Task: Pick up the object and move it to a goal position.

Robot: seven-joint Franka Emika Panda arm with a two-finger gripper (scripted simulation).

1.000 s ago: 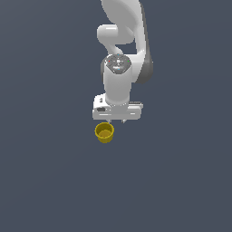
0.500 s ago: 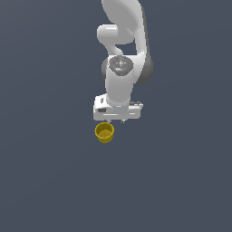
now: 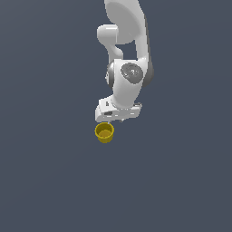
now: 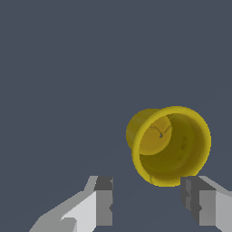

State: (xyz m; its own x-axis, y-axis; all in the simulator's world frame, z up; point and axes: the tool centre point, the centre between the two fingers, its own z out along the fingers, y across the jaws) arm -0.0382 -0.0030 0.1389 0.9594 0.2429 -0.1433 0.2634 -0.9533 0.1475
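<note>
A: How does the white hand (image 3: 110,121) stand?

B: Its two grey-tipped fingers (image 4: 103,201) are spread apart with nothing between them. In the exterior view it hangs just above centre of the frame, under the white arm (image 3: 129,54) that comes down from the top edge.

A: And the small mustard-yellow bucket-shaped cup with the thick rim band (image 3: 104,132)?

B: Just below the hand there, mouth upward, on the dark grey-blue bench (image 3: 50,181). In the wrist view the cup (image 4: 170,145) shows its hollow inside, its rim near one fingertip; whether they touch I cannot tell
</note>
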